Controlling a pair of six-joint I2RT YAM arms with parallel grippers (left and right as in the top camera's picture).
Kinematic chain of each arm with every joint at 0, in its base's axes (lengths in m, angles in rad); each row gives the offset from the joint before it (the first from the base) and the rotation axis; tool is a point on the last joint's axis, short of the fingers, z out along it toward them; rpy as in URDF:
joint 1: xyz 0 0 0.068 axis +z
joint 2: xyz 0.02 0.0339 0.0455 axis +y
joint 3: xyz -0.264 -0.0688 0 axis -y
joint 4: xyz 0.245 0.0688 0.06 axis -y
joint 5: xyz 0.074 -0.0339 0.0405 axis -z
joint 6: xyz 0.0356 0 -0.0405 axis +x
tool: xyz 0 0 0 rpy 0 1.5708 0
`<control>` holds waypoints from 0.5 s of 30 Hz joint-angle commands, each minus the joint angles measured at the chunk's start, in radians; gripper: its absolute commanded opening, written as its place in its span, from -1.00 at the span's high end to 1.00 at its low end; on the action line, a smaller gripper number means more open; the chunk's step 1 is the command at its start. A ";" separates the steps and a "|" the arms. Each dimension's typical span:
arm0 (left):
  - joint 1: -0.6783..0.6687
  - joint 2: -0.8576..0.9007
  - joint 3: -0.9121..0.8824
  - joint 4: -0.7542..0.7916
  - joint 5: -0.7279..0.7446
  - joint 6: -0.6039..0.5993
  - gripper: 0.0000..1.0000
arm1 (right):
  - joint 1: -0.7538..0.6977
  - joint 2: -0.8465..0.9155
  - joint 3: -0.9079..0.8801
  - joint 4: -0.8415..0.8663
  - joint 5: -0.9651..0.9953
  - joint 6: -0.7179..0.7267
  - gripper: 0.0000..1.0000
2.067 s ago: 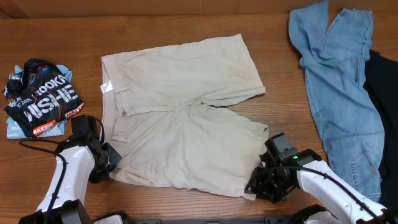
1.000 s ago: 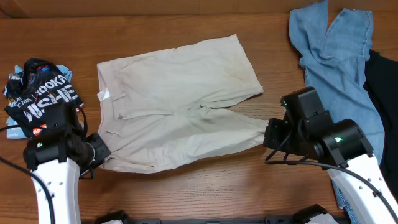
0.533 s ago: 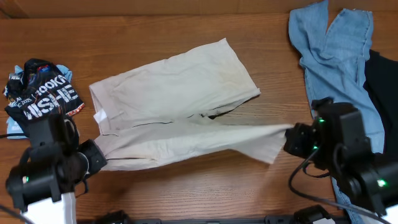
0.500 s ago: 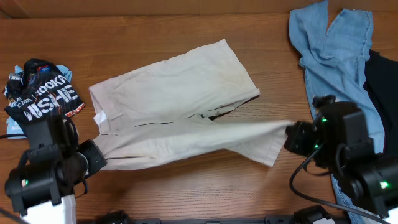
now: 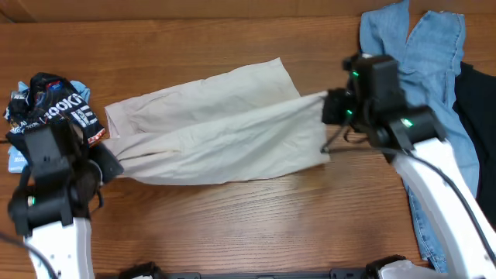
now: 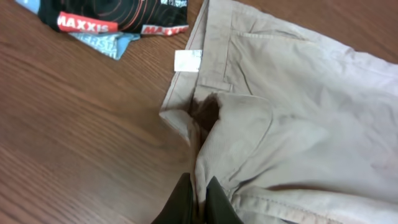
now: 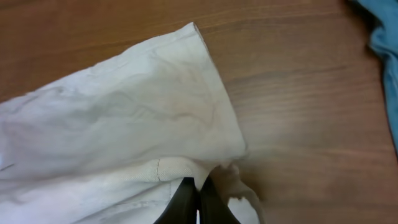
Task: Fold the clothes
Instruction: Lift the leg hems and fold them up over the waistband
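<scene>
my left pincer (image 6: 199, 199) clamped on the waistband of the cream shorts (image 5: 209, 136), my right pincer (image 7: 198, 199) nipping a leg hem, cloth stretched between them

Cream shorts (image 5: 209, 132), light blue jeans (image 5: 418, 77), black white-lettered piece (image 5: 56, 110), brown wood-grain table (image 5: 232, 225).

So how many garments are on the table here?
4: cream shorts in the centre, black lettered piece far left, blue jeans upper right, dark garment at the right edge. More may be hidden underneath.
</scene>
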 commanded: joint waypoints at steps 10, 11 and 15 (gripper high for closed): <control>0.012 0.282 0.023 0.268 -0.057 -0.042 0.92 | -0.010 0.165 0.026 0.346 0.048 -0.111 0.92; 0.012 0.286 0.023 0.286 -0.056 -0.052 0.92 | -0.010 0.165 0.026 0.367 0.048 -0.111 0.92; 0.012 0.293 0.023 0.362 -0.055 -0.076 0.92 | -0.010 0.173 0.025 0.454 0.048 -0.130 0.92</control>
